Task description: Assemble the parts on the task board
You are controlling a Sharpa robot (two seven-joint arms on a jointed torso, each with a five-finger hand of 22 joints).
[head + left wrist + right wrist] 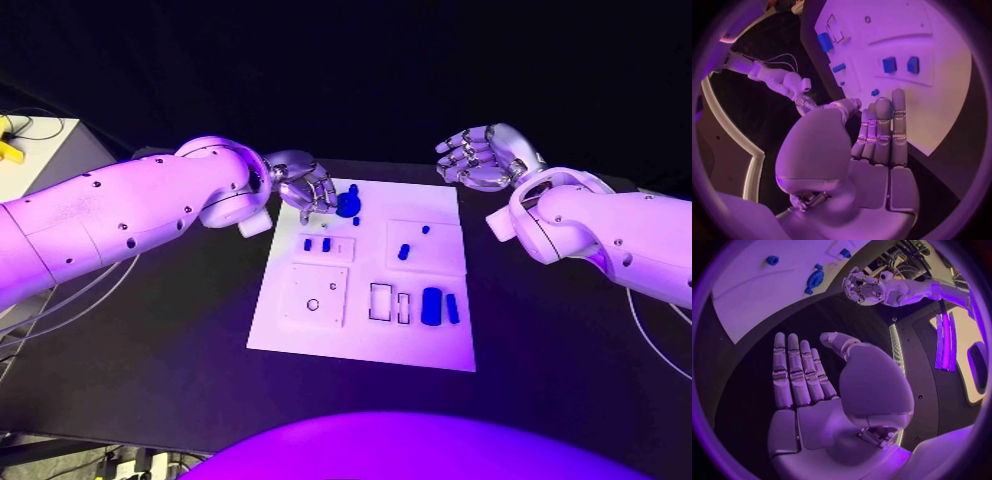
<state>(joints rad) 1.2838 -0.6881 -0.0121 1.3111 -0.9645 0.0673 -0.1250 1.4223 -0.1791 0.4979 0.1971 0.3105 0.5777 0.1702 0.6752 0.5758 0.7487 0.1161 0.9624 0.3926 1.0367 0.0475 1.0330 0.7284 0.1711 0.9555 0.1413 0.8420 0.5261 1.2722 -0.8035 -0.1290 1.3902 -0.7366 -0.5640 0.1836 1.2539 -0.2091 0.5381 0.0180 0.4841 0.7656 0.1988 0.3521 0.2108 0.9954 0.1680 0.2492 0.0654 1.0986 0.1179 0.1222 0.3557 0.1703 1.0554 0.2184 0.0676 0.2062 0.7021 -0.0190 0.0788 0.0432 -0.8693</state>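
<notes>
Black table (173, 340), both hands open.

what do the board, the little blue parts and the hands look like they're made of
The task board looks like matte white plastic or painted sheet: flat, no glare, with thin outlined recesses. The blue parts look like smooth moulded plastic, uniform in colour. The left hand and right hand look like polished metal, with bright highlights.

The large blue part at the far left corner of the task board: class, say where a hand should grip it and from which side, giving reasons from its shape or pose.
Probably across the narrow waist of the large blue part, coming from above. It looks like a rounded body with a thinner end, lying on the task board, so opposed fingers could close on its sides. The left hand hovers right beside it, empty.
</notes>
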